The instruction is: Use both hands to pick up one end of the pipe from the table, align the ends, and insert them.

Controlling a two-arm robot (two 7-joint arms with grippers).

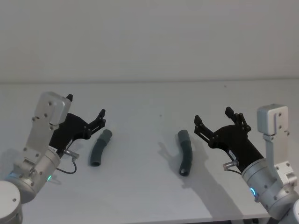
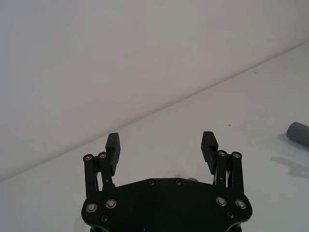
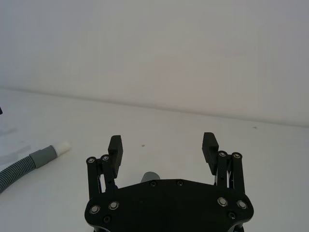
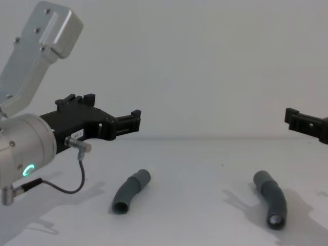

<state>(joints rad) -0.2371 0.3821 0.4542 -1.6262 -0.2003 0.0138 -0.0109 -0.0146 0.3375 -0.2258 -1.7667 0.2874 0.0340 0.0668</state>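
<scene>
Two pipe pieces lie flat on the bench [image 1: 140,191], neither held. The left pipe piece [image 1: 99,148] lies left of centre, slightly bent, one end toward the far edge and its open mouth toward the near edge. The right pipe piece [image 1: 185,152] lies right of centre, also bent, dark near end toward the robot. They are well apart, with open bench between them.

The left gripper [image 1: 86,106] hovers just beside the left pipe piece, on its left, raised off the bench and not touching it. Its fingers [image 2: 113,145] are spread apart with nothing between them. In the left wrist view a grey cuff end [image 2: 299,133] pokes in at the frame edge, off to the side of the fingers.

The right gripper [image 1: 213,115] hangs to the right of the right pipe piece, raised, near it but apart. Its fingers are also spread and hold nothing. In the right wrist view a grey cuff [image 3: 152,176] shows just past the gripper body, between the finger bases. A ribbed grey piece with a white tip [image 3: 63,146] lies on the bench farther off. I cannot tell from the other views which piece carries that tip.

The bench's far edge meets a plain wall [image 1: 149,37] well behind both pieces. The near edge runs just in front of the arms. There is open surface all round each piece. A thin black cable [image 1: 70,165] loops from the left arm's wrist, low over the bench, near the left pipe piece's near end but apart from it.
</scene>
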